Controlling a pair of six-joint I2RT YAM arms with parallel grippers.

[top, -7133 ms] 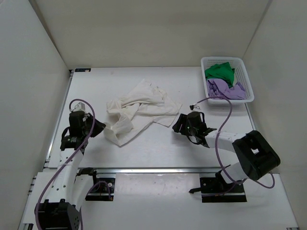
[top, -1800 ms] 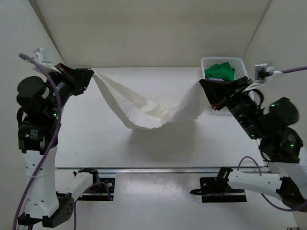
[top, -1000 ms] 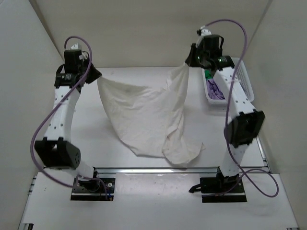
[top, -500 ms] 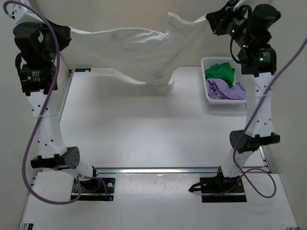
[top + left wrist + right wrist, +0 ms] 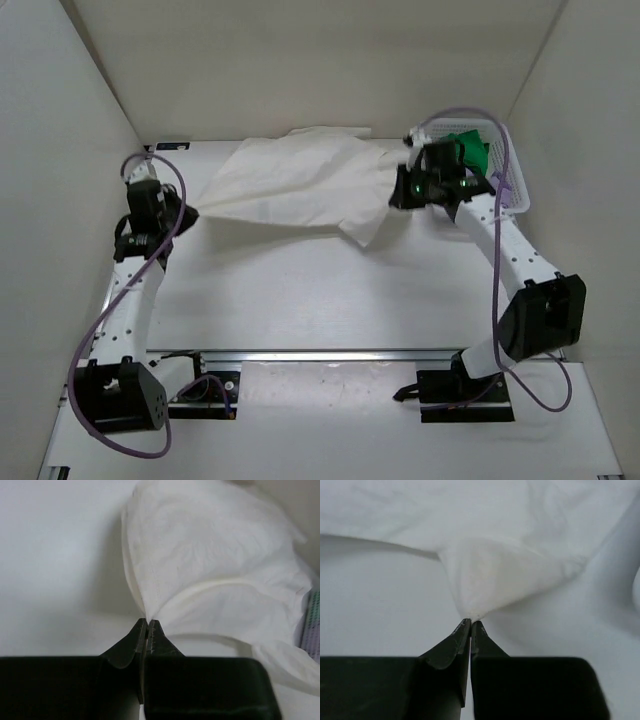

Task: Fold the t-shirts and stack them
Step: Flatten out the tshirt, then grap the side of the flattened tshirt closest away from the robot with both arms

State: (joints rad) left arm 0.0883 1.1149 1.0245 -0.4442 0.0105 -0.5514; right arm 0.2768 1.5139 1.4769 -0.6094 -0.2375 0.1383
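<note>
View basis: overhead view for layout, clock directions read from the table centre; wrist views for grip.
Left gripper (image 5: 188, 212): at 9 o'clock, near the table's left edge. In its wrist view (image 5: 148, 622), fingers pressed together, clamped on a pinch of the cream shirt's edge.
Right gripper (image 5: 397, 195): at 2 o'clock, just beside the basket. In its wrist view (image 5: 471, 622), fingers pressed together on a bunched point of the same cloth.
Cream shirt (image 5: 300, 180): stretched between the 2 grippers across the far half of the table, from 9 o'clock round to 2 o'clock. Far edge reaching toward the back wall (image 5: 320, 70) at 12 o'clock. Wrinkled, not folded. 1 loose flap pointing to 6 o'clock, just short of the right gripper. Fans out from the pinch in the left wrist view (image 5: 215, 570); gathers into a cone above the fingertips in the right wrist view (image 5: 510, 575).
Contact with table: shadow along the shirt's near edge; lifted where the grippers hold it.
Green shirt (image 5: 468, 148): crumpled in the far end of the basket, at 1 o'clock, apart from the cream shirt.
Basket (image 5: 517, 180): white lattice, in the 2 o'clock corner, partly covered by the right arm.
Table (image 5: 300, 290): white, bare surface showing at 6 o'clock.
</note>
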